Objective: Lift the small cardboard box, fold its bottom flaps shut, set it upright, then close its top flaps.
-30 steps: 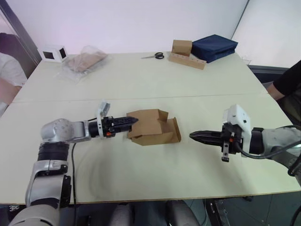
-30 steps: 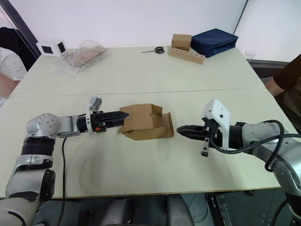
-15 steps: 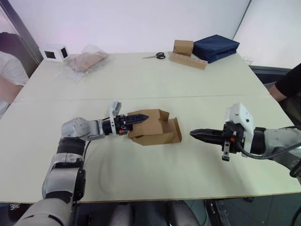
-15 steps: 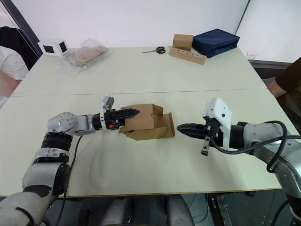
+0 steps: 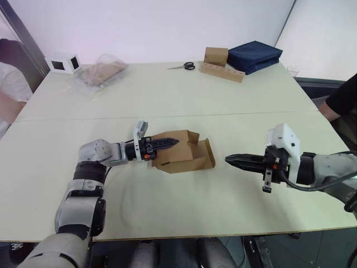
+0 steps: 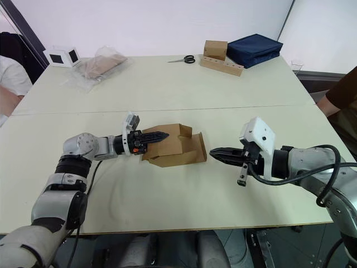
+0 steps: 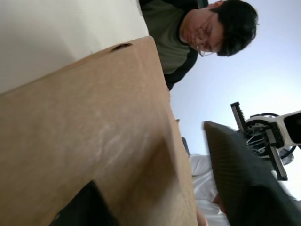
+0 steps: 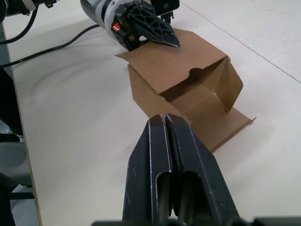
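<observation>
The small cardboard box lies between my left gripper and right gripper (scissors far behind) on the table.

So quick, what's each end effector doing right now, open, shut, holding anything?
Left end effector: closing on the small cardboard box, at its top panel.
Right end effector: shut, holding nothing, apart from the box.

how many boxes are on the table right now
3: the small cardboard box lies on its side at the table's middle, beside the left gripper; a brown box stands on a cardboard strip at the far edge; a white cube box sits at the far left corner.
</observation>
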You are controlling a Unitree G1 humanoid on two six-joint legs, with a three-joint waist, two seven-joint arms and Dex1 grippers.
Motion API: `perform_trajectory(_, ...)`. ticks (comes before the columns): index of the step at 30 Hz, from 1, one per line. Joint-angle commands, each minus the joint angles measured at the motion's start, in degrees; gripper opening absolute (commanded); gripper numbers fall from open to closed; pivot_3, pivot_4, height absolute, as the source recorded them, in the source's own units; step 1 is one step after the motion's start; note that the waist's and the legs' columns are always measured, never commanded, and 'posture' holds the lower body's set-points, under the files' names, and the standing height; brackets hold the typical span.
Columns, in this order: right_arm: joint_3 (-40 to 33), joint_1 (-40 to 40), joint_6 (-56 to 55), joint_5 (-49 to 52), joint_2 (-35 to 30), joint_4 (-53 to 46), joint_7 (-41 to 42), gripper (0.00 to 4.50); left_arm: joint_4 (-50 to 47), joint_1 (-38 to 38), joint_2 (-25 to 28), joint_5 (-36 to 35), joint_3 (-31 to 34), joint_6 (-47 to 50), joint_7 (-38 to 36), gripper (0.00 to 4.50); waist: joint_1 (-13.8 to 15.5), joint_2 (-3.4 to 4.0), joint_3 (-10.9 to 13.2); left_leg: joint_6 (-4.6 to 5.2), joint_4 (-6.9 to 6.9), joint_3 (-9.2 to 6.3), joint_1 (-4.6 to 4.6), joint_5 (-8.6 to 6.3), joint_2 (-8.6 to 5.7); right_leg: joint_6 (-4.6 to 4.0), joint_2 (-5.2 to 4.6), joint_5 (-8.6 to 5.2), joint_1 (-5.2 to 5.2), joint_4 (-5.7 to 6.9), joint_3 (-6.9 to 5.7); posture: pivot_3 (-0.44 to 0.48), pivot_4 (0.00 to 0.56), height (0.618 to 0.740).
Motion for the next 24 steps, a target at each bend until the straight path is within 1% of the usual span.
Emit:
perform_trajectory(1, -2.21, 0.2, -0.45, 0.42, -0.81, -1.83, -0.25, 0.0, -1.42, -0.8, 0.52, 0.7, -0.94, -0.1, -2.17, 0.63, 0.02, 0.0, 0.0, 0.0, 0.0, 0.0, 0.0, 0.0, 0.0, 0.0, 0.0, 0.0, 0.0, 0.0, 0.0, 0.0, 0.15, 0.74)
perform_trajectory(2, -2.2, 0.15, -0.45, 0.48, -0.81, -1.82, -0.34, 0.0, -1.53, -0.81, 0.74, 0.75, -1.06, 0.1, -2.55, 0.24, 0.02, 0.0, 0.0, 0.0, 0.0, 0.0, 0.0, 0.0, 0.0, 0.0, 0.0, 0.0, 0.0, 0.0, 0.0, 0.0, 0.15, 0.74)
perform_trajectory(3, -2.2, 0.14, -0.43, 0.55, -0.82, -1.83, -0.41, 0.0, -1.69, -0.82, 0.93, 0.74, -1.11, 0.35, -2.83, 0.1, 0.02, 0.0, 0.0, 0.0, 0.0, 0.0, 0.0, 0.0, 0.0, 0.0, 0.0, 0.0, 0.0, 0.0, 0.0, 0.0, 0.15, 0.74)
perform_trajectory(8, -1.88, -0.35, -0.39, 0.65, -0.36, -1.67, -1.33, 0.0, -5.4, -0.34, 2.35, -0.69, -0.48, 2.5, -3.82, 0.1, -0.06, 0.0, 0.0, 0.0, 0.0, -0.01, 0.0, 0.0, 0.0, 0.0, 0.0, 0.0, 0.0, 0.0, 0.0, 0.0, 0.15, 0.74)
perform_trajectory(12, -1.23, -1.25, -0.78, 0.34, 0.81, -1.07, -3.06, 0.0, -11.77, 0.83, 3.13, -2.62, 1.67, 2.88, -3.07, 0.1, -0.05, -0.01, 0.01, 0.0, 0.0, -0.01, -0.01, 0.0, 0.01, 0.0, 0.0, 0.0, -0.01, 0.0, 0.0, 0.0, 0.15, 0.74)
perform_trajectory(14, -0.59, -2.1, -1.08, -0.03, 1.93, -0.49, -4.28, 0.0, -17.34, 2.11, 3.02, -3.97, 3.65, 0.46, -2.53, 0.1, -0.07, -0.01, 0.01, 0.0, 0.0, -0.01, 0.0, 0.0, 0.01, 0.0, -0.01, 0.0, 0.0, 0.0, 0.0, 0.0, 0.15, 0.74)
perform_trajectory(16, 0.54, -3.54, -1.42, -0.72, 4.14, 0.32, -6.63, 0.0, -25.05, 4.47, 2.83, -4.68, 4.54, -2.88, -2.06, 0.1, -0.15, -0.01, 0.01, -0.01, 0.0, 0.0, 0.0, 0.0, 0.03, 0.0, -0.01, 0.0, -0.01, 0.0, 0.01, 0.0, 0.15, 0.74)
perform_trajectory(19, 2.31, -7.11, -2.11, -2.31, 8.81, 2.33, -11.29, 0.0, -34.83, 7.92, 2.12, -6.84, 5.72, -4.86, -0.19, 0.1, -0.11, 0.0, 0.0, -0.07, -0.01, 0.0, 0.0, 0.04, 0.04, 0.0, -0.02, 0.0, -0.01, 0.0, 0.02, 0.0, 0.15, 0.74)
perform_trajectory(22, 3.09, -12.24, -1.89, -1.96, 13.05, 5.26, -14.4, 0.0, -41.17, 10.85, 2.47, -7.4, 5.04, -7.24, 0.2, 0.1, -0.06, 0.03, 0.0, -0.08, -0.01, 0.02, 0.01, 0.04, 0.04, 0.0, -0.04, 0.0, 0.0, 0.0, 0.04, 0.0, 0.15, 0.74)
perform_trajectory(24, 3.75, -14.9, -2.13, -2.86, 15.01, 7.07, -15.74, 0.0, -43.24, 11.83, 2.49, -7.9, 4.97, -8.11, 0.64, 0.1, -0.03, 0.02, 0.0, -0.07, -0.01, 0.02, 0.01, 0.04, 0.03, 0.0, -0.03, 0.0, -0.01, 0.01, 0.04, 0.0, 0.15, 0.74)
